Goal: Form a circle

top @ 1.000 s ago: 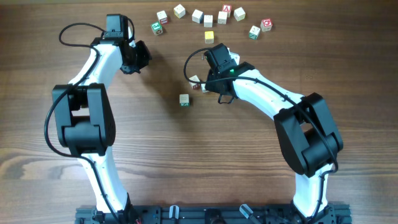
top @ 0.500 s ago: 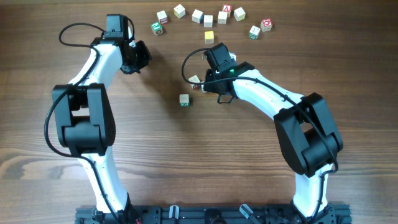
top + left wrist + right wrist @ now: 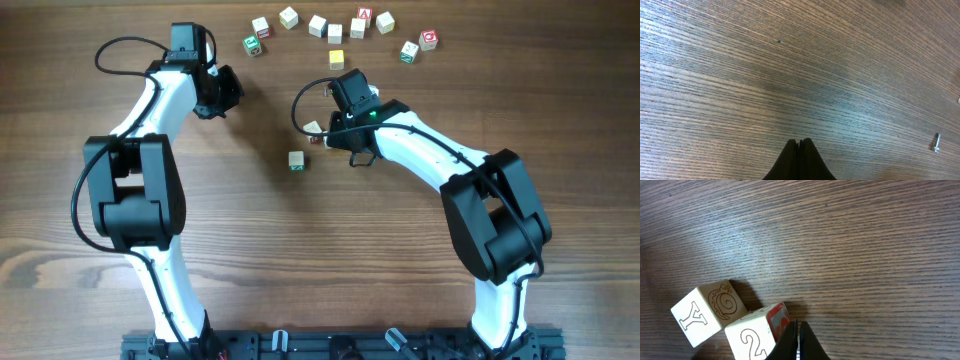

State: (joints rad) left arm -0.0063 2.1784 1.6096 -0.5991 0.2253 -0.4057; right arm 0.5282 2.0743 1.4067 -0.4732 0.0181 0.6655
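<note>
My right gripper [image 3: 797,325] is black, the table [image 3: 865,240] brown and fine-grained, the Y cube [image 3: 702,315] pale with an outlined snail, the 2 cube [image 3: 749,339] pale with a red face.

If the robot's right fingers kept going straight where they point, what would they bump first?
Probably just the wooden table. The shut fingers aim past the cube marked 2, which sits close on their left in the wrist view. Depth is hard to judge.

Y cube [image 3: 705,312] touching 2 cube [image 3: 757,332]; right fingers [image 3: 807,347] just beside 2 cube.
</note>
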